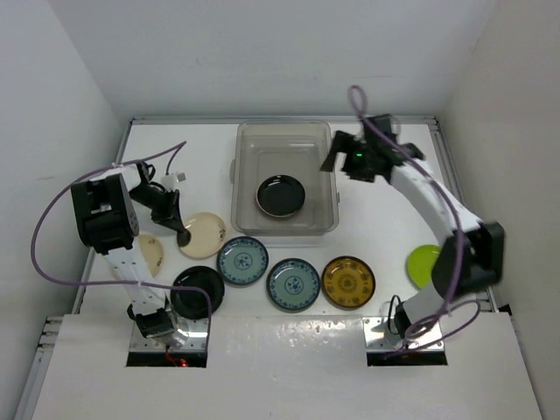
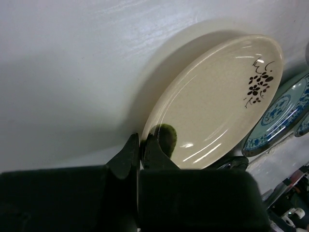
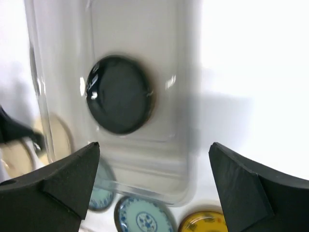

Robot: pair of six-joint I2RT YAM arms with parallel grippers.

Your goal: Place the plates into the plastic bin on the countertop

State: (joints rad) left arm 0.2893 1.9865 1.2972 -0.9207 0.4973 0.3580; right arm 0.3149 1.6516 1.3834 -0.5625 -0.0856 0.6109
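Top external view: left gripper (image 1: 184,234) is clamped on the rim of the cream round plate with a dark flower mark (image 1: 206,234), which lies on the white glossy countertop (image 1: 376,236) just left of the clear greyish rectangular plastic bin (image 1: 284,124). The right gripper (image 1: 337,153) hangs by the bin's right rim, jaws wide apart, empty. One glossy black round plate (image 1: 281,195) lies inside the bin. A blue-green patterned plate (image 1: 293,284) sits on the countertop in front of it.

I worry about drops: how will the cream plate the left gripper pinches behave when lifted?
The cream plate looks rigid and glossy, so it probably won't flex but may slip. The left gripper pinches only its near rim, so it will likely hang tilted. Flat-lying, it should slide, not roll.
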